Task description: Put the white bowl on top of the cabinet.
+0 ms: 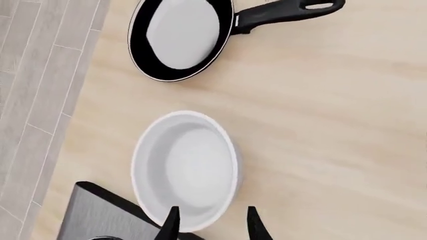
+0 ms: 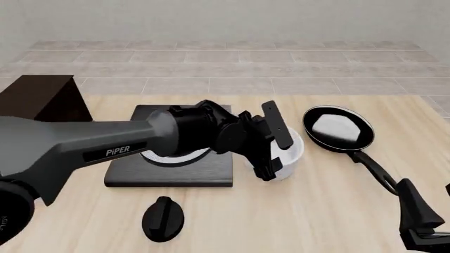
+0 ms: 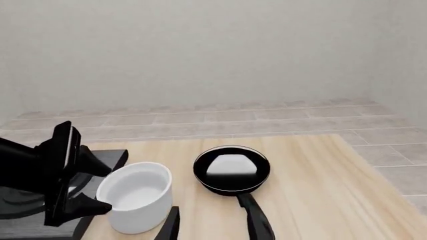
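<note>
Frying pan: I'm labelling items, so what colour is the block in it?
White, on the black frying pan; clearest in the left wrist view.

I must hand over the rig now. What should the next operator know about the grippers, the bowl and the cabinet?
Left gripper: open, jaws on either side of the white bowl's near wall, not closed on it.
Right gripper: open, holds nothing, low at the table's right near the frying pan handle.
The bowl stands on the table between stove plate and pan.
Cabinet: far left, top bare.
Done: approach. Left: grasp, lift, carry, place on the cabinet.
</note>
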Controlling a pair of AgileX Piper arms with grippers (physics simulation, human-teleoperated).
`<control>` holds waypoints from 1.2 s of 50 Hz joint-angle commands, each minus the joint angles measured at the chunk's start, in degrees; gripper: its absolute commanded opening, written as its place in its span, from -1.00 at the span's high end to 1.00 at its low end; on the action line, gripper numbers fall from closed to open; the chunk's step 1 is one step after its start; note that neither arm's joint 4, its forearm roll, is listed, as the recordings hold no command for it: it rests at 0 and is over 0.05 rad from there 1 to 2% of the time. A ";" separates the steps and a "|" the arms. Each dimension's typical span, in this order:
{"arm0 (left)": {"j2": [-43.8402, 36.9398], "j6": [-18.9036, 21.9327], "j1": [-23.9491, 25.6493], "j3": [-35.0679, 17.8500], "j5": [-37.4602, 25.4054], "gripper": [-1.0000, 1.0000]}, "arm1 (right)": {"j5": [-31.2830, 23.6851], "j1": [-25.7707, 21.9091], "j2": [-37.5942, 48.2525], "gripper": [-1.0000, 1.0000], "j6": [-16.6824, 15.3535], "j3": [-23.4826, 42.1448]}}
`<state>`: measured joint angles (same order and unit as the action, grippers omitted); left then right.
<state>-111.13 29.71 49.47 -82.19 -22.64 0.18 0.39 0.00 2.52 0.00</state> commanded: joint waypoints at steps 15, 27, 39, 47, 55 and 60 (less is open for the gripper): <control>-4.39 0.75 3.36 -2.62 -1.79 -1.00 | -0.12 0.15 0.00 -1.00 0.37 0.00; -8.27 0.43 1.10 -5.01 -2.42 -1.00 | -0.09 0.06 0.00 -1.00 0.34 0.00; -11.91 1.74 -0.41 -9.02 -4.28 -1.00 | -0.15 0.04 0.00 -1.00 0.35 0.00; -13.03 1.32 0.10 -9.64 -4.36 -1.00 | -0.10 0.00 0.00 -1.00 0.44 0.00; -15.30 -0.62 1.31 -8.69 -3.13 -1.00 | -0.19 0.02 0.00 -1.00 0.40 0.00; -15.96 -0.85 0.98 -8.11 -2.59 -1.00 | -0.22 0.02 0.00 -1.00 0.43 0.00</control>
<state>-125.09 29.83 50.26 -90.77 -26.02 0.02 0.43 0.00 2.93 0.00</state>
